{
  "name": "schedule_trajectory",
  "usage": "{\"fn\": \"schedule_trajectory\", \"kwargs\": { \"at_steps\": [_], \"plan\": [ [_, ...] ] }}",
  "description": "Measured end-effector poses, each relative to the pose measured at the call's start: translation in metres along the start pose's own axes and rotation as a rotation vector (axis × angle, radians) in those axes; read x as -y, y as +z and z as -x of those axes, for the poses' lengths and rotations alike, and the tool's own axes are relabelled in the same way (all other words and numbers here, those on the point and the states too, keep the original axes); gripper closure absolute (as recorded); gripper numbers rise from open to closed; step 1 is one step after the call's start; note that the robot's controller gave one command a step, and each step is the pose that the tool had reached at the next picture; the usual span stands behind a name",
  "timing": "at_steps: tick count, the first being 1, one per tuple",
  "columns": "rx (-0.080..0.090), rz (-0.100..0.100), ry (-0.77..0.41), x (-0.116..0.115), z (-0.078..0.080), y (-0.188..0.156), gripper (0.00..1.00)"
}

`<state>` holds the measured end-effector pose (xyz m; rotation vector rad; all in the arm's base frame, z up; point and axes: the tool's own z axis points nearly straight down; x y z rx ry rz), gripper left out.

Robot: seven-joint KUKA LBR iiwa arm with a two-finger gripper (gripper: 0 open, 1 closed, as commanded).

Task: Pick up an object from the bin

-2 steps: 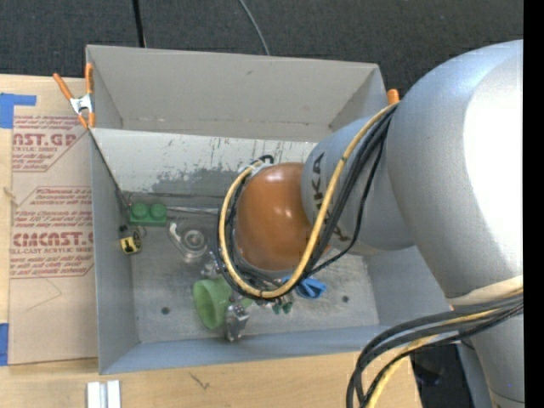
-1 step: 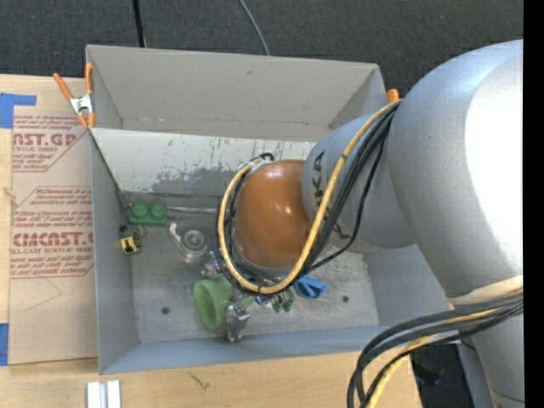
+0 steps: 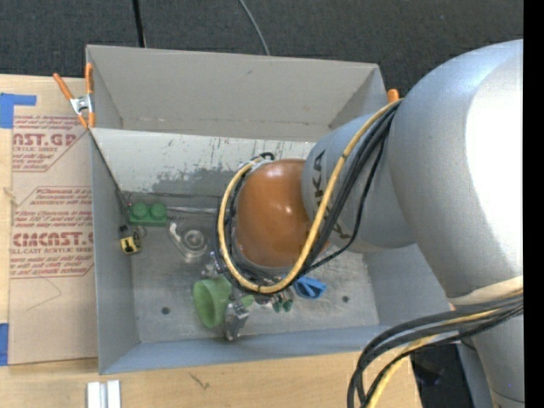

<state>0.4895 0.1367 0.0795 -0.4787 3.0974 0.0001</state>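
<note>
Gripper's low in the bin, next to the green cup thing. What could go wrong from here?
The gripper sits close to the bin's front wall, so it may scrape the wall. The green cup lies right beside the gripper and may get pushed aside rather than grasped. The blue piece nearby could get dragged along.

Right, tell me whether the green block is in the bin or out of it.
In. The green block lies on the bin floor by its left wall, apart from the gripper.

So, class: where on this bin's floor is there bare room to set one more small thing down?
Bare floor: front-left corner, between the yellow-black piece, the green cup-like thing and the bin's front wall; also right of the blue piece. Crowded: around the gripper.
</note>
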Motion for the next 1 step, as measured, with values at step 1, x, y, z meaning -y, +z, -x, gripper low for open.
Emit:
{"fn": "schedule_trajectory", "kwargs": {
  "at_steps": [1],
  "plan": [
    [-0.005, 0.001, -0.001, -0.0005, 0.0006, -0.0256, 1.00]
  ]
}}
